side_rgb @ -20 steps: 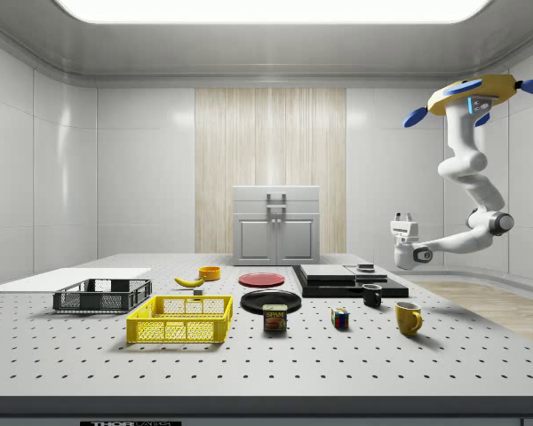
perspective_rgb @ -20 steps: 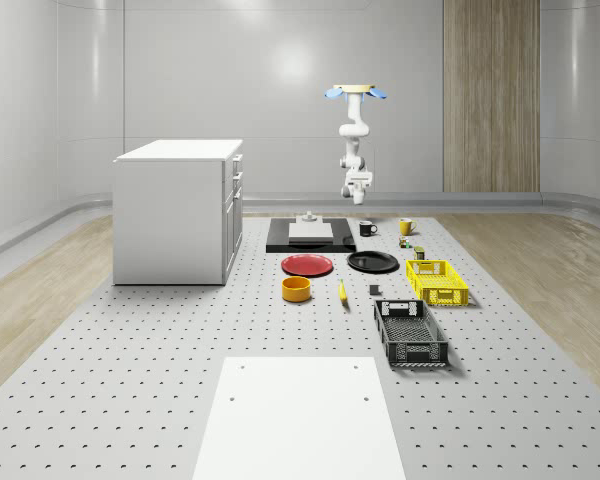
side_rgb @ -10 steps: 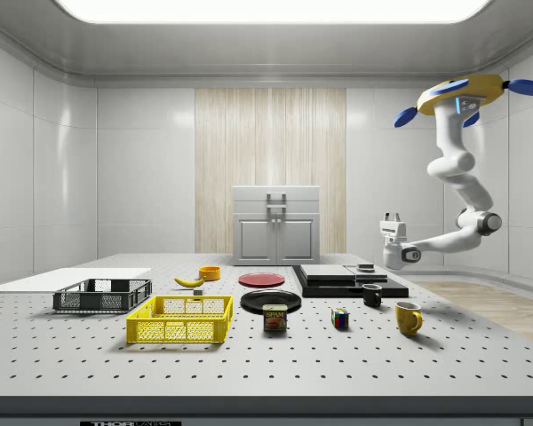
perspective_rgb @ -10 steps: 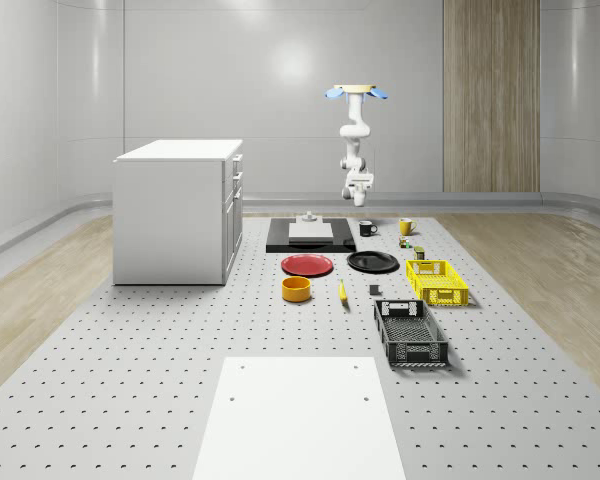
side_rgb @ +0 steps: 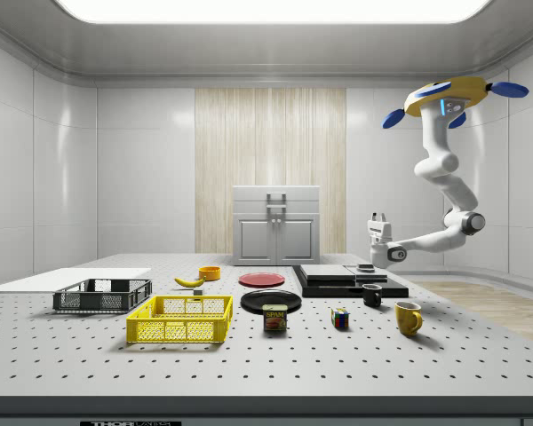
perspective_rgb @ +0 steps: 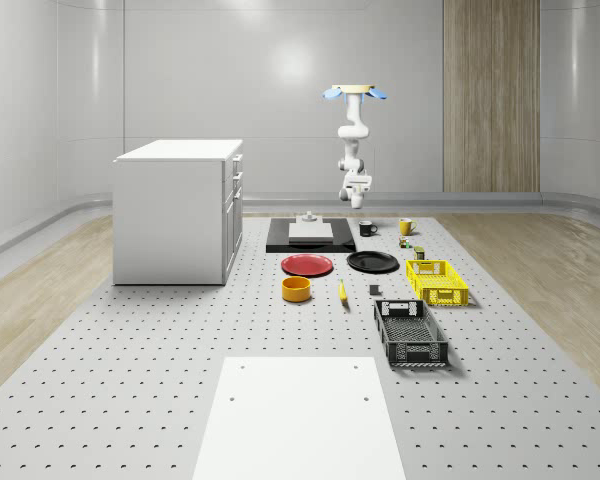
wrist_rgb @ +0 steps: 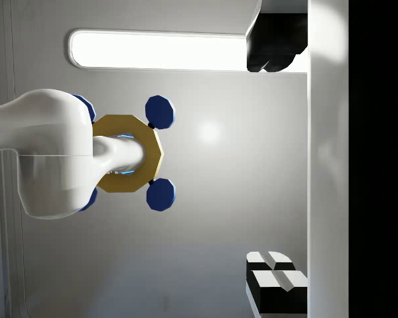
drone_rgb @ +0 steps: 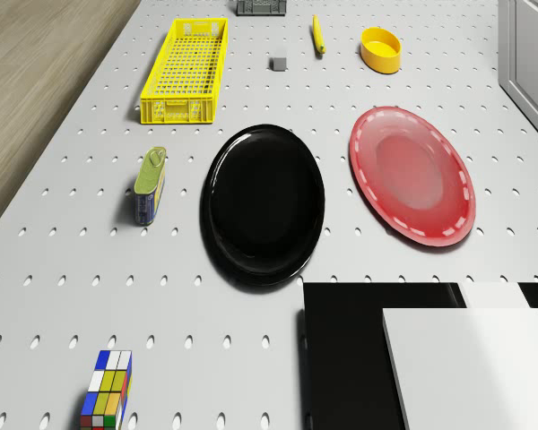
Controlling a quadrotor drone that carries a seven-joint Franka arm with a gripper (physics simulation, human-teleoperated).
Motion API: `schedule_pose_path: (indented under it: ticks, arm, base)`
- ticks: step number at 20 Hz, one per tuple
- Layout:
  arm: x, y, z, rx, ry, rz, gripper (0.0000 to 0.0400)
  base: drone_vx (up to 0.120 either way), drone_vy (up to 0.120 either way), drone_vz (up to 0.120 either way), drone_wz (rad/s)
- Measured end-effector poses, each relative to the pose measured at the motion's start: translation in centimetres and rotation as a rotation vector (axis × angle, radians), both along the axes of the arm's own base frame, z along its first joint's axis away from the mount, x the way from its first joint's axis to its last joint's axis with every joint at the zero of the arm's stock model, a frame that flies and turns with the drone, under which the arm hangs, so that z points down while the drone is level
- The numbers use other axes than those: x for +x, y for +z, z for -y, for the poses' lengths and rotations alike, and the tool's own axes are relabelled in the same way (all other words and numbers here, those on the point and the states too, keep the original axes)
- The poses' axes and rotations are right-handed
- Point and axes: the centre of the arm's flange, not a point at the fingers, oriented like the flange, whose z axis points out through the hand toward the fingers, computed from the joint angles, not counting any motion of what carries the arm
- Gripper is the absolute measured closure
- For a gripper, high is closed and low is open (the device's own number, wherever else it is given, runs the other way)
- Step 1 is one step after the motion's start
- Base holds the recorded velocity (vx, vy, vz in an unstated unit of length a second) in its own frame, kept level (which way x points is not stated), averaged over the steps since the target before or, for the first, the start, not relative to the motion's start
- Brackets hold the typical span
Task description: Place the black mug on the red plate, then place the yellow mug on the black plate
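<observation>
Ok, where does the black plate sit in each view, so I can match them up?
Whole-scene view: black plate on the table, right of the red plate, in front of the black mug.
Side view: black plate nearer the camera than the red plate, behind the can.
Drone view: black plate beside the red plate.
Wrist view: not in it.
Shared landmark: the red plate.

Two mugs (side_rgb: 372, 295) (side_rgb: 408, 317), two plates (drone_rgb: 264, 203) (drone_rgb: 413, 176), two baskets (side_rgb: 180, 319) (side_rgb: 102, 295).

Drone (side_rgb: 451, 90): flat yellow octagonal body, four blue rotor discs, blue glow at the arm mount. Arm (side_rgb: 441, 197) is glossy white, rounded segments, grey joint caps. Gripper (side_rgb: 377, 216) white with black-tipped fingers (wrist_rgb: 273, 52).
</observation>
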Motion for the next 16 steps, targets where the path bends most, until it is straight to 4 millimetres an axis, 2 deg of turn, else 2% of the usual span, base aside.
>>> schedule_pose_path:
  ticks: [6,10,13,16]
  arm:
    - [0.0,-0.1,-0.8,-0.083,-0.002,0.004,0.0000]
    - [-0.1,-0.3,-2.0,-0.208,-0.006,0.007,0.0000]
    - [-0.1,-0.9,-3.6,-0.373,-0.010,0.009,0.0000]
    - [0.0,-2.3,-5.8,-0.634,-0.017,0.010,0.0000]
  base:
    - [0.120,0.000,0.000,0.000]
    - [0.120,0.000,0.000,0.000]
    - [0.120,0.000,0.000,0.000]
    - [0.120,0.000,0.000,0.000]
